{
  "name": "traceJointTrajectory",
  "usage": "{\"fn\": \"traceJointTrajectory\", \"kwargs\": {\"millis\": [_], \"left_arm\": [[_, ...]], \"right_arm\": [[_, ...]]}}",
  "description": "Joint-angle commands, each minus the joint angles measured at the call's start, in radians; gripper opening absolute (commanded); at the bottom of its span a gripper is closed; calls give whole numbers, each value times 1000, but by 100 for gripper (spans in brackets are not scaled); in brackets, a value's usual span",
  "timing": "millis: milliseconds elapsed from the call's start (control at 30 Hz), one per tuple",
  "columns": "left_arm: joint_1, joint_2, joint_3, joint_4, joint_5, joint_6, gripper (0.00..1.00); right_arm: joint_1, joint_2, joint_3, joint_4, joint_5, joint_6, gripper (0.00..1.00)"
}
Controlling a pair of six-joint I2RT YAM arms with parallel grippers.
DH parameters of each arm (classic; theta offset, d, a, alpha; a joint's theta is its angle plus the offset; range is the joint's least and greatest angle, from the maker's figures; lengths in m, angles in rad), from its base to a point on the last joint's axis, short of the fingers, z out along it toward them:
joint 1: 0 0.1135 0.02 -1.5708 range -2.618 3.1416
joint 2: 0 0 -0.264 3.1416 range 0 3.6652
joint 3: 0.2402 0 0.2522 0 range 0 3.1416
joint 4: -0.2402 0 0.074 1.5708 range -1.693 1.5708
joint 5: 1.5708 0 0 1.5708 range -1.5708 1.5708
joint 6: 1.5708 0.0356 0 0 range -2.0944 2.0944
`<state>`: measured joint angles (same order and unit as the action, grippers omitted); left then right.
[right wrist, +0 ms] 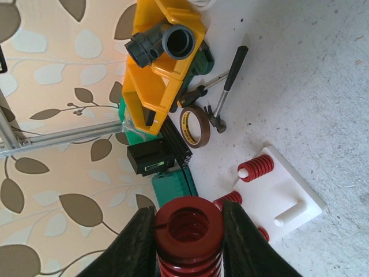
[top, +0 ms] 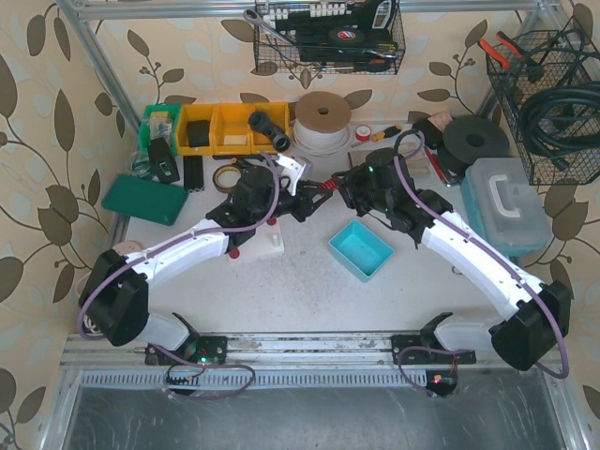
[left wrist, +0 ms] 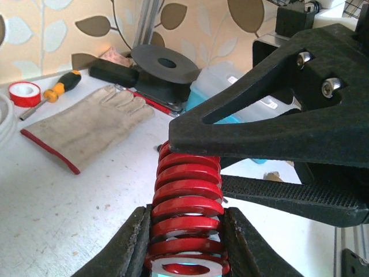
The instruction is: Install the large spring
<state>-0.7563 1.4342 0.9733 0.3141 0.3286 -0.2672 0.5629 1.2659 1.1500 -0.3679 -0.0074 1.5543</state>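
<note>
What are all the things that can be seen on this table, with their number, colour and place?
large red coil spring: one, red, held in the left gripper
white plastic base plate: one, white, centre-left
small red springs: three visible, red, on or by the plate
open teal box: one, teal, centre
yellow plastic bins: one row, yellow, back left
brown tape roll: one, brown, near the bins
hammer: one, black handle, beside the tape
pale work glove: one, beige, flat on the table
left gripper: black, shut on the spring
right gripper: black, letting go of the spring
</note>
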Motion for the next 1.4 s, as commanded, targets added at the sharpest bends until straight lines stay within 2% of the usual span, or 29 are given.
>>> {"fn": "traceJointTrajectory", "kwargs": {"millis": [0, 67, 167, 300, 400, 500, 833, 967, 1067, 1367], "left_arm": [[30, -42, 42, -86, 94, 0, 0], [49, -79, 58, -222, 76, 0, 0], [66, -135, 127, -542, -1, 17, 0], [66, -155, 243, -962, -151, 8, 0], [66, -79, 346, -1238, -195, -4, 0], [65, 50, 456, -1452, -197, 1, 0], [61, 329, 695, -1638, -277, 56, 0], [63, 362, 707, -1607, -306, 74, 0], [63, 403, 753, -1648, -312, 74, 0], [63, 461, 749, -1654, -291, 81, 0]], "right_arm": [[-9, -12, 36, -36, -37, -138, 40], [-30, -20, 76, -142, -25, -283, 56], [-75, -39, 114, -304, -10, -479, 67], [-125, -49, 112, -471, 10, -731, 99], [-161, -51, 108, -571, 80, -892, 100], [-196, -73, 102, -601, 129, -1006, 100], [-234, -143, 49, -572, 136, -1087, 100], [-236, -158, 52, -570, 142, -1111, 99], [-235, -163, 57, -576, 148, -1118, 99], [-240, -153, 63, -580, 164, -1126, 99]]}}
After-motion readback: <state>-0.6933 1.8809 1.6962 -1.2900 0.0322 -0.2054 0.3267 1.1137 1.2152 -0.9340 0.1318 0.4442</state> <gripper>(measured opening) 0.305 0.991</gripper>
